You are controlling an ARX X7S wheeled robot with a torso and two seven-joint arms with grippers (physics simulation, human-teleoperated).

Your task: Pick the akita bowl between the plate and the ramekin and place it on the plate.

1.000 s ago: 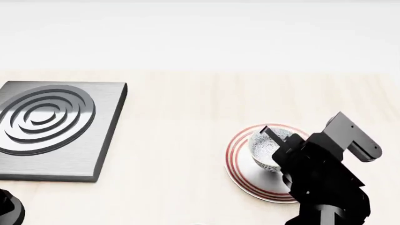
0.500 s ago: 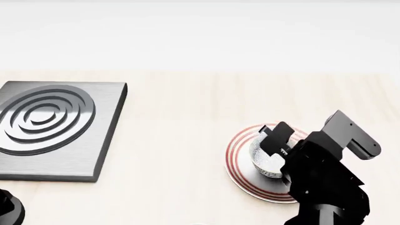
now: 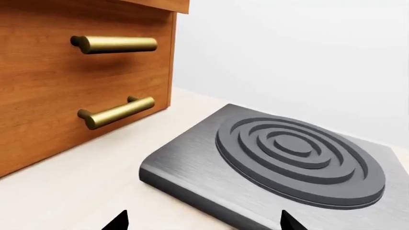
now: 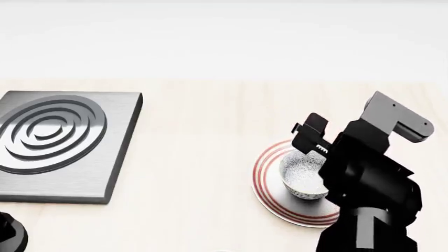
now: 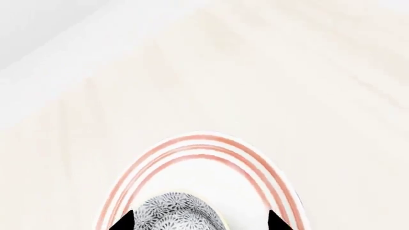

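The grey speckled akita bowl (image 4: pixel 302 179) stands upright on the white plate (image 4: pixel 265 173) with red rings. My right gripper (image 4: pixel 313 140) hangs just above the bowl, open and holding nothing. In the right wrist view its two dark fingertips (image 5: pixel 124 221) stand wide apart, with the bowl (image 5: pixel 176 213) below and between them on the plate (image 5: pixel 204 143). My left gripper (image 3: pixel 202 223) is open and empty, low over the counter near the hob. The ramekin is out of view.
A grey square hob (image 4: pixel 52 134) with raised rings lies at the left of the pale wooden counter (image 4: pixel 196 157). Close to my left gripper is the hob's front edge (image 3: pixel 191 179). A wooden drawer front (image 3: pixel 76 72) with brass handles (image 3: pixel 115 111) stands beside it.
My right gripper has opened, let go of the bowl and risen above it. The bowl stays on the plate. The left arm has not moved.
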